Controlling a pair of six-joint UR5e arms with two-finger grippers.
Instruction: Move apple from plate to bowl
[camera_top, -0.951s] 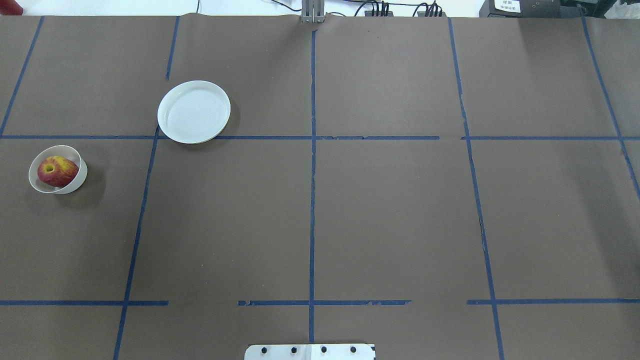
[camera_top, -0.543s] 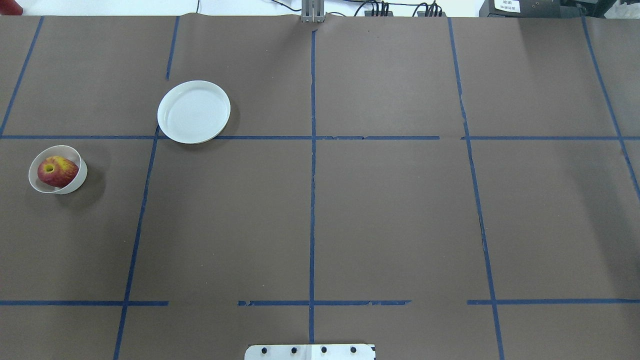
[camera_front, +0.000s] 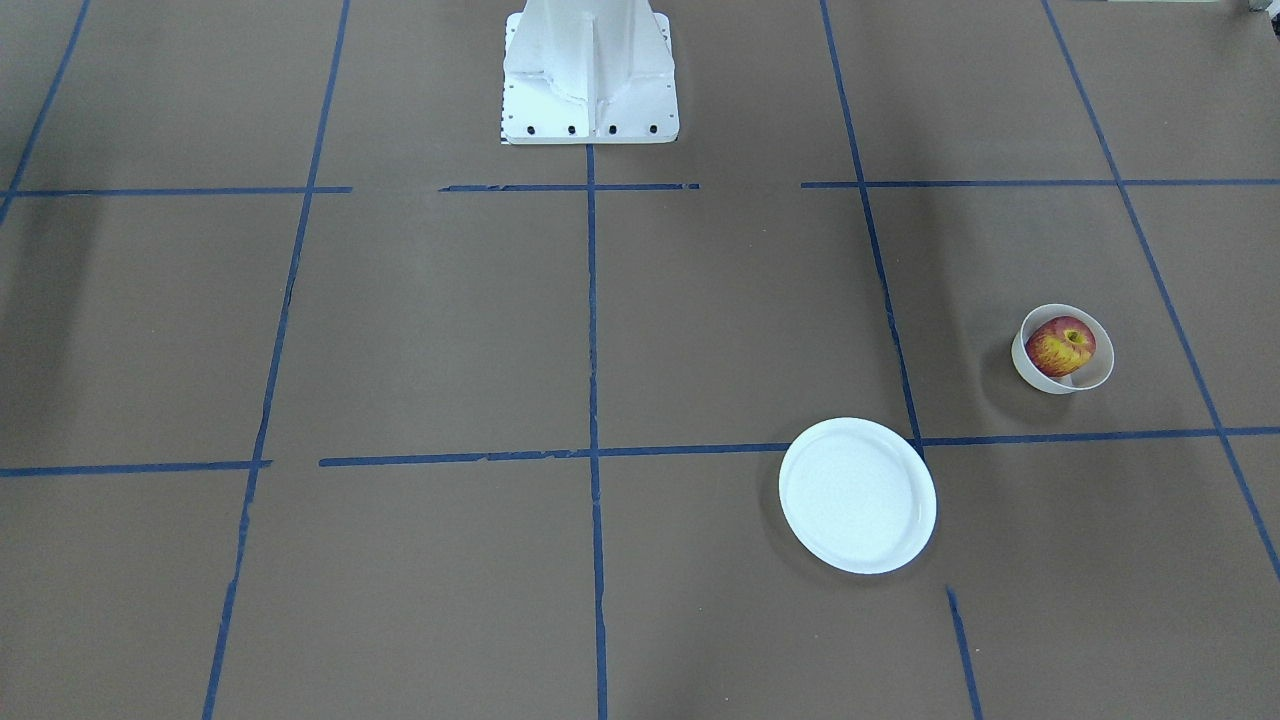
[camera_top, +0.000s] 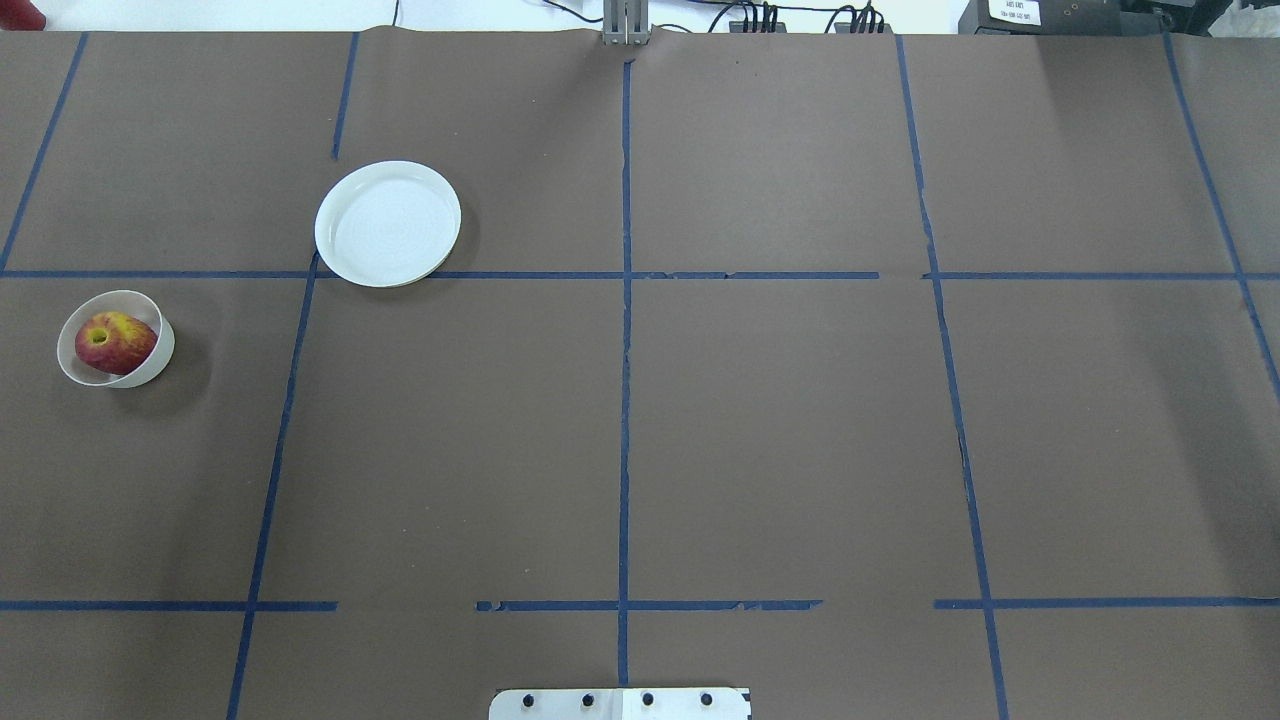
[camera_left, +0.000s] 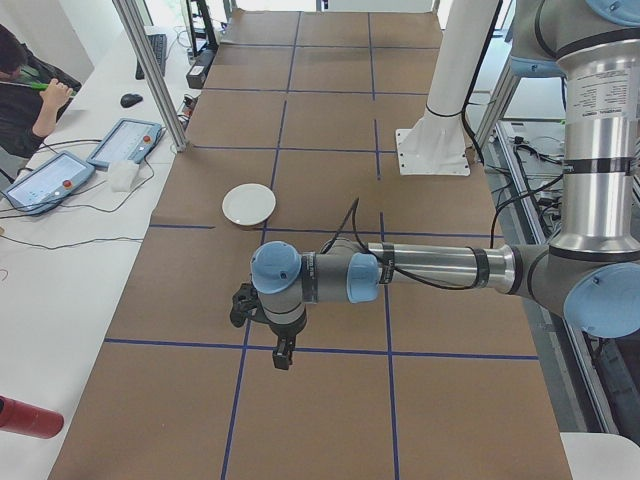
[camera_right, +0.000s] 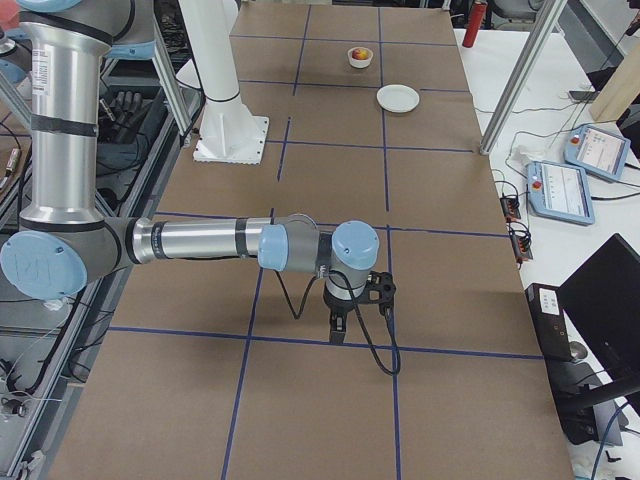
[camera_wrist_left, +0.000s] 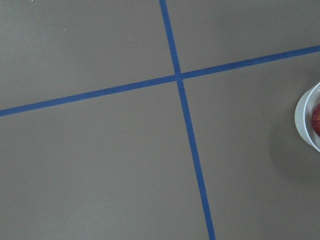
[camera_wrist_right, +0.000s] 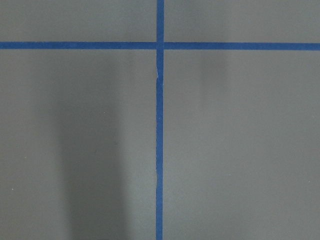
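Observation:
The red and yellow apple (camera_top: 115, 342) lies inside the small cream bowl (camera_top: 70, 368) at the table's left side; they also show in the front view, apple (camera_front: 1060, 346) in bowl (camera_front: 1095, 375). The flat white plate (camera_top: 387, 223) is bare, beyond and to the right of the bowl. The bowl's rim (camera_wrist_left: 303, 120) shows at the left wrist view's right edge. My left gripper (camera_left: 284, 352) and my right gripper (camera_right: 337, 328) show only in the side views, above the table; I cannot tell whether they are open or shut.
Brown paper with blue tape lines covers the table (camera_top: 780, 430). The robot's white base (camera_front: 590, 70) stands at the near edge. Tablets, cables and a seated person (camera_left: 25, 85) are beside the table's far edge.

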